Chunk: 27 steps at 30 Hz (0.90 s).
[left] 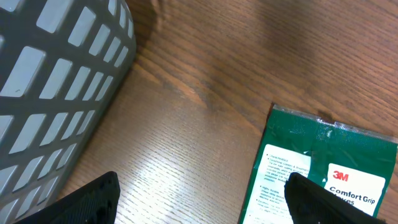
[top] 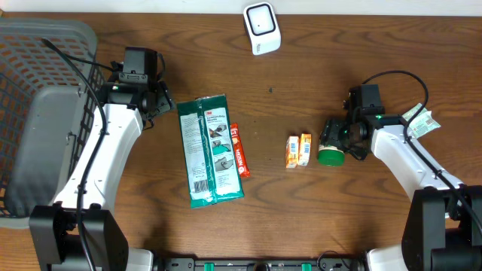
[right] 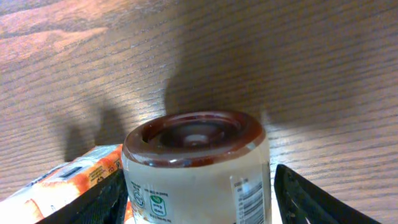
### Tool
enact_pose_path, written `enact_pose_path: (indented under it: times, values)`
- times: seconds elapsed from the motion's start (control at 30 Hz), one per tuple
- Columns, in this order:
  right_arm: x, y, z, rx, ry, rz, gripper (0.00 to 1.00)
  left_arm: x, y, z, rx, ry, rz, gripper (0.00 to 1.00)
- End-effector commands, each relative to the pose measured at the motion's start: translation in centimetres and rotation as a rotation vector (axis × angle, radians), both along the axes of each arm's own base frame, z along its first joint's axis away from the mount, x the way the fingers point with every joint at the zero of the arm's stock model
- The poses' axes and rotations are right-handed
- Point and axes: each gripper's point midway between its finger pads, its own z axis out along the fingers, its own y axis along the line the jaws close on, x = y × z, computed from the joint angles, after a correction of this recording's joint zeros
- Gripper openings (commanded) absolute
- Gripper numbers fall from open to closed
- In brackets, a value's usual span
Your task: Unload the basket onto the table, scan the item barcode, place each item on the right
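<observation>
Right wrist: brown-filled jar (right: 196,162) lies between spread fingers (right: 311,199) of right gripper (right: 205,202).

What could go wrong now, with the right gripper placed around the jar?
1. The jar seems to lie on its side inside the right gripper. Because it is round, it might roll or slip if the grip is off-centre.
2. The orange boxes lie close beside it, so a finger could push them.
3. The barcode sits near one finger, which might hide it from the scanner.
</observation>
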Motion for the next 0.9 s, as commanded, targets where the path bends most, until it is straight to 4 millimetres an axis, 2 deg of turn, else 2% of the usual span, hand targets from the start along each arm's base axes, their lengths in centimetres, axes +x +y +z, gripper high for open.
enact_pose_path:
  times: [0.0, 0.13, 0.23, 0.53, 0.63, 0.87]
  values:
    - [0.1, -0.5, 0.2, 0.013, 0.004, -0.014, 0.70, 0.0, 0.3, 0.2, 0.023, -0.002, -0.001, 0.85]
    - [0.1, -1.4, 0.5, -0.016, -0.014, 0.063, 0.69, 0.0, 0.3, 0.2, 0.023, -0.002, -0.001, 0.85]
    - [0.2, -2.2, 0.5, -0.021, -0.016, 0.055, 0.74, 0.0, 0.3, 0.2, 0.023, -0.002, -0.001, 0.85]
    - [-0.1, -2.5, 0.4, -0.031, -0.001, 0.049, 0.72, 0.0, 0.3, 0.2, 0.023, -0.002, -0.001, 0.85]
    - [-0.8, -2.3, 0.2, -0.011, 0.030, 0.011, 0.71, 0.0, 0.3, 0.2, 0.023, -0.002, -0.001, 0.85]
    - [-2.4, -2.3, 0.1, 0.040, 0.117, -0.129, 0.77, 0.0, 0.3, 0.2, 0.022, -0.002, -0.001, 0.85]
